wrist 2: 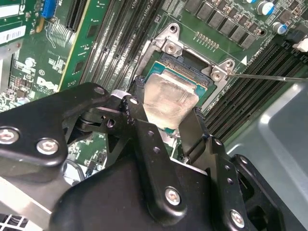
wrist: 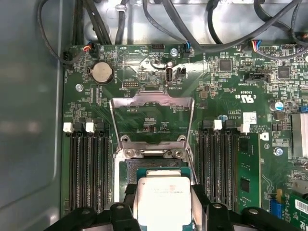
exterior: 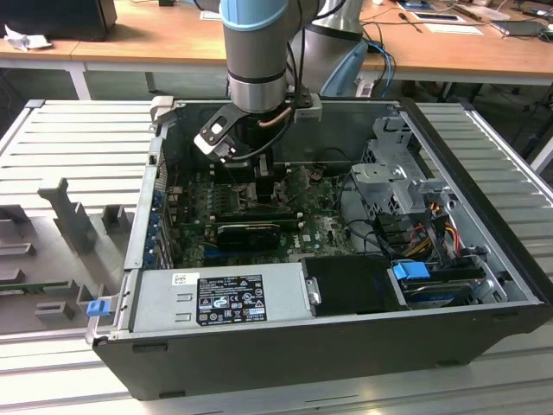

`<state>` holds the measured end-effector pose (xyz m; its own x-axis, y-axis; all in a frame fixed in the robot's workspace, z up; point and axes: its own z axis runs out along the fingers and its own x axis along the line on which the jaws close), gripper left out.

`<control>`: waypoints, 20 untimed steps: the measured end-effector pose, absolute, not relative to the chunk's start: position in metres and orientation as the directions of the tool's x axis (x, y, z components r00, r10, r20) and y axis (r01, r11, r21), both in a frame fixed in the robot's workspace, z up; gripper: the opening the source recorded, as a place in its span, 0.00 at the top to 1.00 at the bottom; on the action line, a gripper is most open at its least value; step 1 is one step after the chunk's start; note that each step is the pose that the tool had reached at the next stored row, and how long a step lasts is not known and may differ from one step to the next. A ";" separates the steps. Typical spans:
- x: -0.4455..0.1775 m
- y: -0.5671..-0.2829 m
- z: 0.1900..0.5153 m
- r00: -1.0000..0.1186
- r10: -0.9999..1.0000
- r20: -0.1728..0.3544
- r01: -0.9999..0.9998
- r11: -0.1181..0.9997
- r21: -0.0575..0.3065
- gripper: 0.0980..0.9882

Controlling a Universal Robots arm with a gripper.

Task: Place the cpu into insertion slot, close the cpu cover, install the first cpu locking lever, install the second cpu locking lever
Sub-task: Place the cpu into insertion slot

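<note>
the black two-fingered gripper [wrist 2: 166, 115] was clenched on the small flat silvery-beige square cpu [wrist 2: 171, 98], gripping two opposite edges right at the dark square insertion slot [wrist: 155, 166]. seated or not, couldn't tell. the thin silvery-grey hinged cpu cover [wrist: 151, 102] stood flipped back, clear. to my eye, this wanted the chip level, corners squared, no force. the grey-and-blue arm [exterior: 255, 52] hung near-vertical inside the open dark computer case [exterior: 346, 354], wrist down.

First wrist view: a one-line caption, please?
The gripper holds the cpu at the open socket, cpu cover swung back.
</note>
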<state>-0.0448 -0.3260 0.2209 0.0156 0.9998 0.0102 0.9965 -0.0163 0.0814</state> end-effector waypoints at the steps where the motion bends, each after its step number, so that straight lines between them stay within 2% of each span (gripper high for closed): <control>1: -0.045 -0.326 0.220 0.022 1.000 0.010 0.996 -0.023 0.081 0.52; 20: -0.045 -0.319 0.202 0.028 1.000 0.010 0.996 -0.029 0.081 0.52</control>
